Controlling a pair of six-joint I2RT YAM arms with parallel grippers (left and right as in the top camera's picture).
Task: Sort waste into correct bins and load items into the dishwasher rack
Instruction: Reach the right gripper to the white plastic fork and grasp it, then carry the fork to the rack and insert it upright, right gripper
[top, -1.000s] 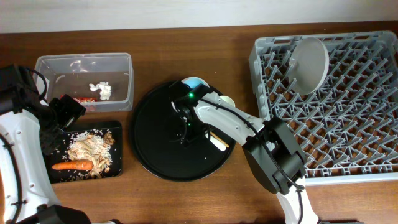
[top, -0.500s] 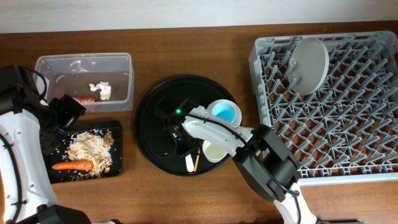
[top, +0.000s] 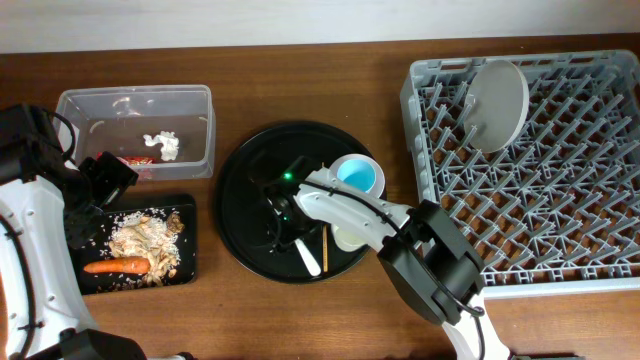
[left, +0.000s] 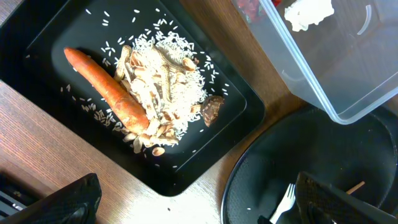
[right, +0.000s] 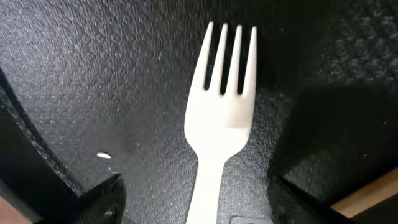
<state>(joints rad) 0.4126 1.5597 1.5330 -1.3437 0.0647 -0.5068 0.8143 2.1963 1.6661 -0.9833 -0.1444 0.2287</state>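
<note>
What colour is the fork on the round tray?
White. The fork shows best in the right wrist view.

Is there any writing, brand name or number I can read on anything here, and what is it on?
None can be read. The red wrapper in the clear tub may carry print, but it is too small and blurred to make out.

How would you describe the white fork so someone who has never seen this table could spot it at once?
Find the big round black tray in the middle of the table. At its robot-side edge lies the white fork, beside a thin wooden stick. It is the only flat, white, four-tined piece there; the stick is brown, the light-blue cup round.
</note>
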